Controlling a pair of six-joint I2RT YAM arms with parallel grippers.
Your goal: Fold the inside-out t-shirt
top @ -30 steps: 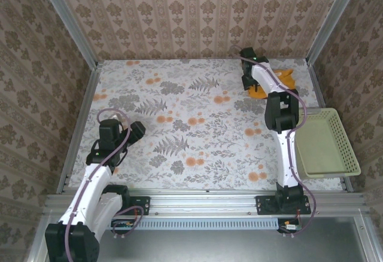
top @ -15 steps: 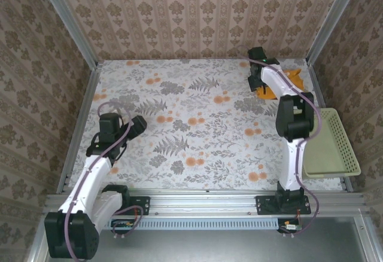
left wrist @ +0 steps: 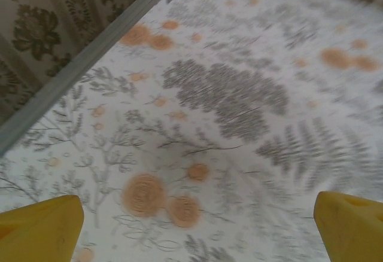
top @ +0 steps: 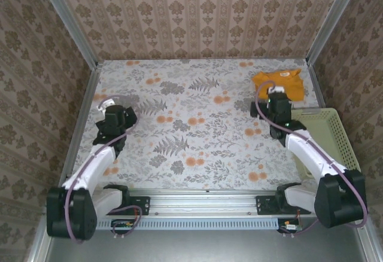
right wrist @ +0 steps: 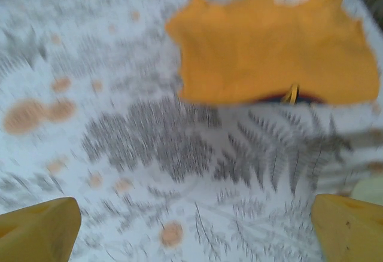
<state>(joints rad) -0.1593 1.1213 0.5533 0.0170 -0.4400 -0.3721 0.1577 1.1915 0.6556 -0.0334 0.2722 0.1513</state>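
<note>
The inside-out t-shirt (top: 279,83) lies as a small mustard-orange folded bundle at the table's back right corner. In the right wrist view the t-shirt (right wrist: 269,40) shows its plain face, with a pale label at the far edge and a dark sliver under its near edge. My right gripper (top: 271,100) hovers just in front of the shirt, apart from it. Its jaws (right wrist: 197,232) are open, with bare tablecloth between the yellow fingertips (right wrist: 39,229). My left gripper (top: 116,115) is over the left side of the table, open (left wrist: 197,232), holding nothing.
A pale cream mesh basket (top: 335,127) stands at the right edge, close beside my right arm. The aluminium frame rail (left wrist: 78,64) runs along the table's left edge, near my left gripper. Patterned walls enclose the back and both sides.
My right arm has pulled back from the shirt toward the near side, leaving the shirt lying at the back corner. Both grippers have opened wider. The left gripper has shifted slightly toward the left rail.
</note>
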